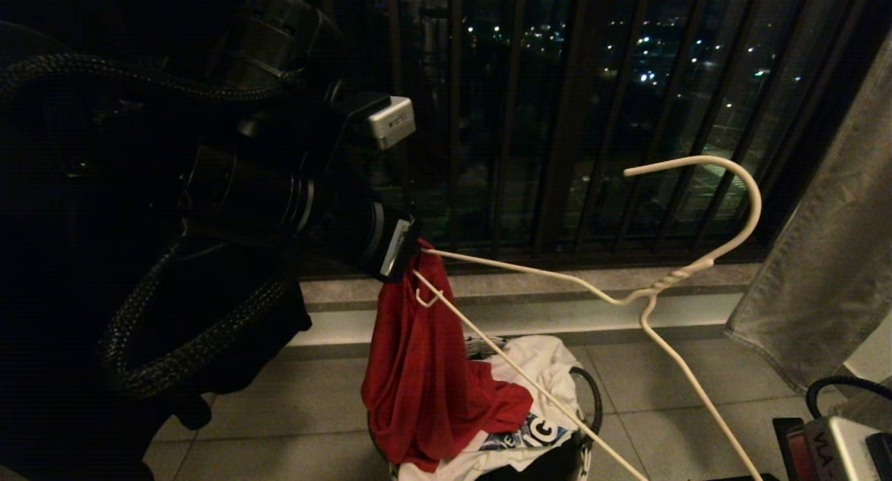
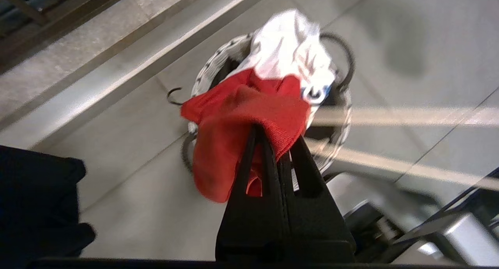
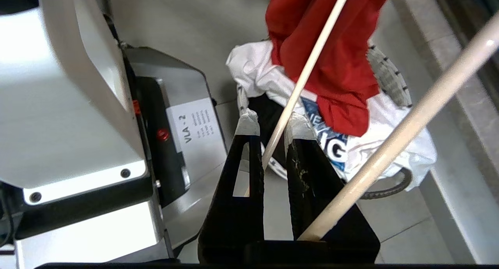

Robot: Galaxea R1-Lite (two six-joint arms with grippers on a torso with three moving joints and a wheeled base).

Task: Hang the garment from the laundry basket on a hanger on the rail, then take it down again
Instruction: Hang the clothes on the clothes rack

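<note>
Garment (image 1: 425,369) pinched at its top edge by closed left hand (image 1: 408,252), hanging over laundry basket (image 2: 206,68) — tail trailing onto white cloth (image 1: 540,362). Hanger (image 1: 648,296) clamped by its wire in right hand (image 3: 271,122) — could snag fabric, slip, or twist.

Soft red cloth against smooth coated wire and matt black plastic.
The red T-shirt (image 1: 425,369) is a fine-ribbed knit, matt and limp; the white wire hanger (image 1: 655,296) has a smooth, faintly glossy cream coating. The left claw (image 2: 273,140) looks like matt black plastic; the right claw (image 3: 271,122) has scuffed, whitish-wrapped fingertips (image 3: 248,121). The laundry basket (image 2: 218,62) shows woven cloth, and the floor (image 1: 293,411) pale, slightly glossy tile.
</note>
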